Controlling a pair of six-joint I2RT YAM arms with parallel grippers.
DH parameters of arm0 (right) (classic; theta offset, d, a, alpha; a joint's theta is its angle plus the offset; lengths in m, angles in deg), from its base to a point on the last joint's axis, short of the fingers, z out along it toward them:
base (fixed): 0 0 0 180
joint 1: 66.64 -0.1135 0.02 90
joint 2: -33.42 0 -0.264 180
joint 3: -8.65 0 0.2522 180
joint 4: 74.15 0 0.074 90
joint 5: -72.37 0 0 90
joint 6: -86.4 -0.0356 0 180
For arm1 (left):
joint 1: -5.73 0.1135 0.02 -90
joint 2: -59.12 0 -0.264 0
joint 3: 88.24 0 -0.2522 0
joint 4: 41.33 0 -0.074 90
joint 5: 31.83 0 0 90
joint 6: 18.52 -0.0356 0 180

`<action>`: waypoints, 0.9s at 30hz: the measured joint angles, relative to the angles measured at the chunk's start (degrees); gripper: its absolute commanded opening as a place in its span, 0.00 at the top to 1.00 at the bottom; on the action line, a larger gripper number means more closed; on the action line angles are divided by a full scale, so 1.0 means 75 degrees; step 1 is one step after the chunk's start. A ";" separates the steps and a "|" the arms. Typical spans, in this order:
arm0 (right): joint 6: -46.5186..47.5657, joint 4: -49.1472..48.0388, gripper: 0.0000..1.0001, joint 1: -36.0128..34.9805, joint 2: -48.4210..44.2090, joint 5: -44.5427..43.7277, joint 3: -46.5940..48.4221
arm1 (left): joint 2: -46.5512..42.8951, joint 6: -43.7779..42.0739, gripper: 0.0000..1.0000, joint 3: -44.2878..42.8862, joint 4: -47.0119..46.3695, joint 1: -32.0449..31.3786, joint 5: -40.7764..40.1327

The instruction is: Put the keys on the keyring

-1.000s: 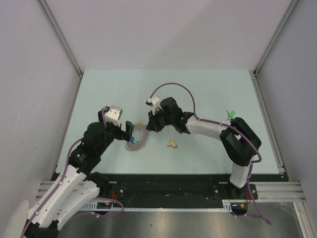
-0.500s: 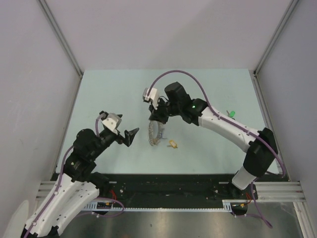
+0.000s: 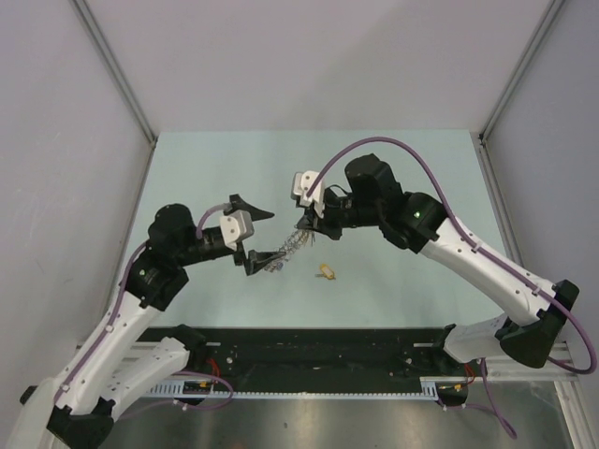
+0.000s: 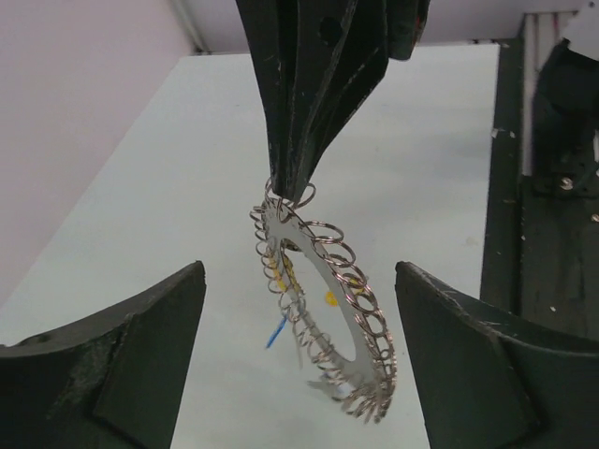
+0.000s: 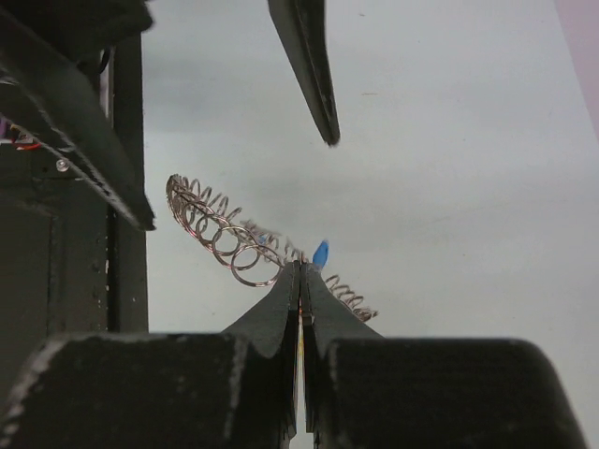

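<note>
Above the table (image 3: pixel 187 168), right gripper (image 5: pixel 299 276) pinches keyring (image 4: pixel 328 309); left gripper (image 4: pixel 298 269) gapes wide

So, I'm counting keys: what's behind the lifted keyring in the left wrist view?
Behind the keyring, a blue key and yellow key caps show through. The ring covers their blades, so whether they hang on it cannot be told.

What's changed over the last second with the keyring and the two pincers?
The right pincer, shut on the keyring throughout, lifted it up on edge. The left pincer pulled back, then returned open, and now straddles the hanging ring. The yellow-capped key on the table has not moved.
</note>
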 measured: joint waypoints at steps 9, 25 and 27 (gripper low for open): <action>0.0154 0.0545 1.00 -0.0254 -0.0076 0.0108 0.0000 | 0.1306 -0.0495 0.46 -0.0542 0.0574 0.0003 0.1204; 0.0149 0.0670 1.00 -0.0370 0.0050 0.0388 0.0000 | 0.1498 -0.0090 0.57 -0.0251 -0.0015 0.0003 0.2139; 0.0149 0.0676 1.00 -0.0373 0.0087 0.0414 -0.0003 | 0.1498 -0.0058 0.59 -0.0236 -0.0064 0.0003 0.2157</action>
